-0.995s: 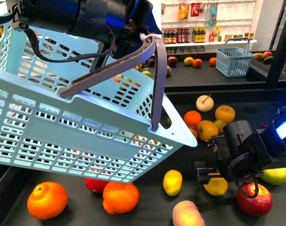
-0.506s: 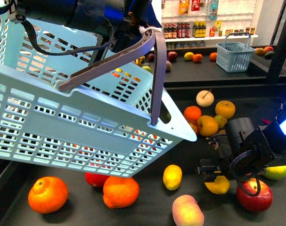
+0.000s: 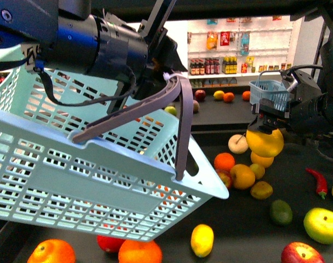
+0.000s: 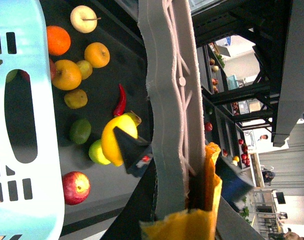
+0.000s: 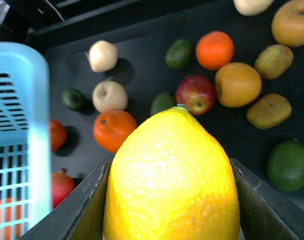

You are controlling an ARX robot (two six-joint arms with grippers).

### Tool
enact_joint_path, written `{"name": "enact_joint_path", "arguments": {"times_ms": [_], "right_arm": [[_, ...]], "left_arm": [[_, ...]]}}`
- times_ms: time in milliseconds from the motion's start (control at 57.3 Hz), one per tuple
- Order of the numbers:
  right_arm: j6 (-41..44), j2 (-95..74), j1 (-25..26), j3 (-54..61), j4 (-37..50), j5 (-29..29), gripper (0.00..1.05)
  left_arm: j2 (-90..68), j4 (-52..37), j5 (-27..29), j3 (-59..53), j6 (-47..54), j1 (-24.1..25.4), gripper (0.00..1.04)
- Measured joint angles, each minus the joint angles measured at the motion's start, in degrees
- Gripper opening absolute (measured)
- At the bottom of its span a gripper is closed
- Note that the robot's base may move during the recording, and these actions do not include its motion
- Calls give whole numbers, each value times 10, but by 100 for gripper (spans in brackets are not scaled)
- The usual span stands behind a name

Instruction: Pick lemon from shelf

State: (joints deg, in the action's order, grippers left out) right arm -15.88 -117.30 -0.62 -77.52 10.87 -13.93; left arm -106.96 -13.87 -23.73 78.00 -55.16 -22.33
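My right gripper [image 3: 266, 130] is shut on the lemon [image 3: 265, 142], a bright yellow oval held in the air well above the shelf's dark deck [image 3: 237, 219]. In the right wrist view the lemon [image 5: 172, 175] fills the space between the two fingers of the gripper [image 5: 174, 202]. The left wrist view shows the lemon [image 4: 114, 142] too. My left gripper [image 3: 155, 74] is shut on the grey basket handle [image 3: 155, 101]. The light blue basket [image 3: 73, 181] hangs tilted from it at the left. The handle [image 4: 167, 100] runs down from the left gripper [image 4: 192, 205].
Loose fruit lies on the deck: a second yellow oval fruit [image 3: 202, 239], oranges [image 3: 140, 253], a red apple [image 3: 300, 253], a green-yellow apple [image 3: 322, 224] and a red pepper [image 3: 318, 182]. A small blue basket [image 3: 269, 93] stands on the far deck, before white shelves of bottles [image 3: 221, 66].
The right gripper has lifted the lemon off the deck, up and toward the back. The basket has stayed tilted at the left, shifting only slightly.
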Motion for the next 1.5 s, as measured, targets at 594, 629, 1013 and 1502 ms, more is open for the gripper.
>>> {"name": "enact_joint_path", "arguments": {"times_ms": [594,629,1013,1502], "right_arm": [[-65,49,-147,21,-27,-17,63],[-66,49,-151,26,-26,-17,63],[-73,56,-163,50,-2,-42,98],[-57,144,15,149,72,-71,97]], "left_arm": [[0,0,0,0,0,0,11],[0,0,0,0,0,0,11],[0,0,0,0,0,0,11],[-1,0,0,3,-2,0,11]]}}
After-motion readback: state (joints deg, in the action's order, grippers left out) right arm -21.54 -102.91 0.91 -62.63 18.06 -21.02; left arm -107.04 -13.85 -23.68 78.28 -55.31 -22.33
